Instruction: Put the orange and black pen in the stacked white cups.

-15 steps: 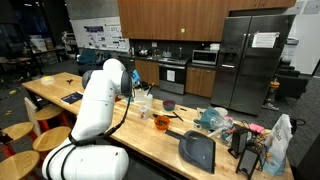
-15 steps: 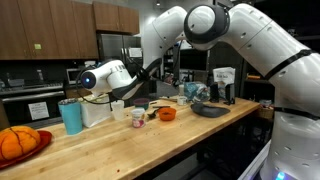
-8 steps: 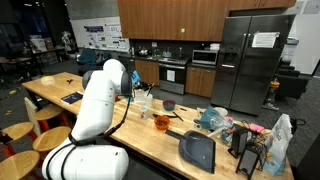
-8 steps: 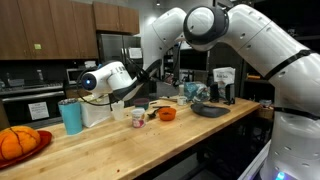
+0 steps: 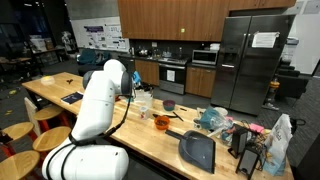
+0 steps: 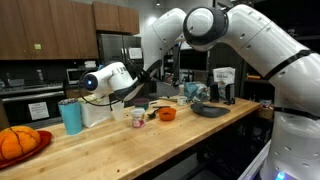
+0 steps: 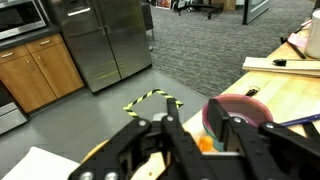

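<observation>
1. Exterior view: the gripper (image 5: 138, 93) is hovering above the wooden table (image 5: 150, 140), just above the stacked white cups (image 5: 144, 104). An orange bowl (image 5: 162, 123) is standing near them. The orange and black pen is too small to pick out here.

2. Exterior view: the gripper (image 6: 122, 94) is hanging between a teal cup (image 6: 71, 116) and an orange bowl (image 6: 167, 113).

3. Wrist view: the 2 fingers (image 7: 165, 135) are framing a narrow gap with an orange patch (image 7: 204, 145) in it. They are not clamping the pen.

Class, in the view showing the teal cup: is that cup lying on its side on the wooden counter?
No, the teal cup stands upright on the wooden counter, with its open end up.
</observation>
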### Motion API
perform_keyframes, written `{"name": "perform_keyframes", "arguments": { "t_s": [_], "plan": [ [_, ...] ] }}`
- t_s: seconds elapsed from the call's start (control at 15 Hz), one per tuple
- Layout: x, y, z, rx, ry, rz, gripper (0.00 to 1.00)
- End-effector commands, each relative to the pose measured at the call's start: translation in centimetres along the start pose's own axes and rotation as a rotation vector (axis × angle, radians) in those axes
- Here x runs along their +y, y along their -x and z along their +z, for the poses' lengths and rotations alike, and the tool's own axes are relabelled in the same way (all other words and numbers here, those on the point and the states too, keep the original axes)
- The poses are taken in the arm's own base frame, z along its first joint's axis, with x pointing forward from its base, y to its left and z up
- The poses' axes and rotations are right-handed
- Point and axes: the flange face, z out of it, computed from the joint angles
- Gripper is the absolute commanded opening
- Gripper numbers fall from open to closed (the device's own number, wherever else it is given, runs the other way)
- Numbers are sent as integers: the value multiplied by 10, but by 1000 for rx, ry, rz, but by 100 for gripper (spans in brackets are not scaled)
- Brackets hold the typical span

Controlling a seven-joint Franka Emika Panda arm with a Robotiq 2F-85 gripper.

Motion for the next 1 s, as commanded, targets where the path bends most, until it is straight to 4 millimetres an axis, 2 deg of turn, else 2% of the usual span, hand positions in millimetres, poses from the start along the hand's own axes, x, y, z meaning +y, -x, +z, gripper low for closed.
{"name": "perform_keyframes", "arguments": {
  "t_s": [0.0,0.27,0.47,0.6,0.73,0.93],
  "plan": [
    [-1,9,3,-23,-3,-16,68],
    [1,15,-3,-30,-2,-8,96],
    [8,36,-22,-42,11,18,100],
    [13,60,-44,-14,36,25,100],
    [18,96,-59,-79,67,25,100],
    [17,144,-64,-94,21,96,100]
  ]
}}
